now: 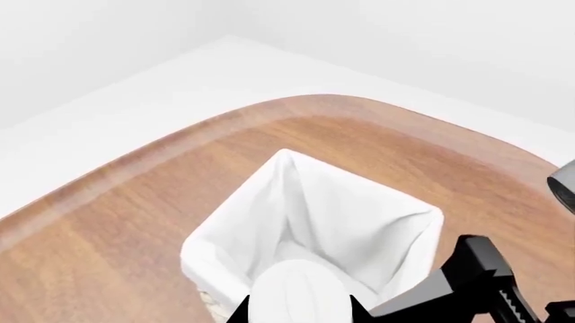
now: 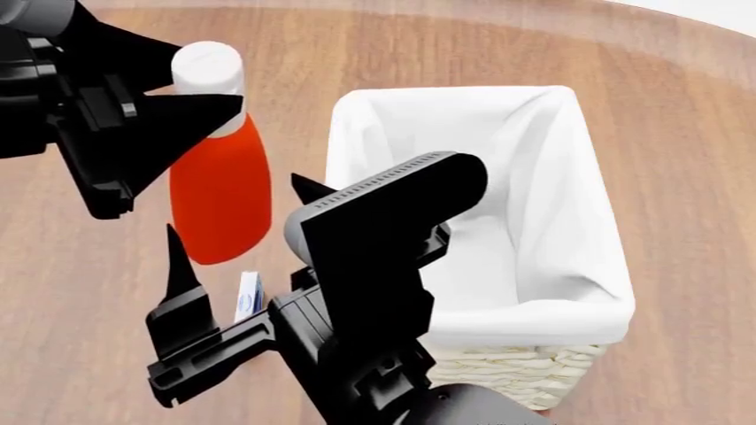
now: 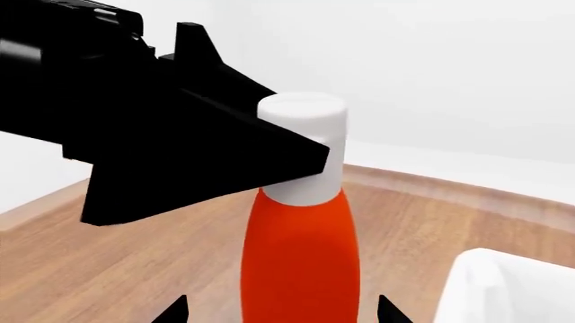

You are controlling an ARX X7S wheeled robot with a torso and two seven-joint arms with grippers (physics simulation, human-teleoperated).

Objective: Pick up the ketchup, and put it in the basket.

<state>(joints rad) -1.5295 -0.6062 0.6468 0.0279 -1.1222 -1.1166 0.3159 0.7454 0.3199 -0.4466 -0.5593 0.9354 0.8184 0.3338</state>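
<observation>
The ketchup (image 2: 219, 190) is being carried by the left gripper (image 2: 195, 111), lifted off the wooden surface (image 2: 95, 292) just beside the basket (image 2: 532, 363).

It is being clamped by the white cap, hanging upright; a closing of the right gripper on the bottle to take it over is being called for next. The right gripper (image 2: 236, 239) is being held wide open, empty, low beside the bottle.

**Wood table, white room**

From my station I see a wooden table (image 1: 117, 222) with warm brown grain and a rounded, paler edge, filling the head view. Beyond that curved rim lies a plain white floor (image 1: 134, 128). Bare white walls (image 1: 404, 40) stand behind it and meet at a corner in the left wrist view. The light is soft and even, casting only faint shadows.
</observation>
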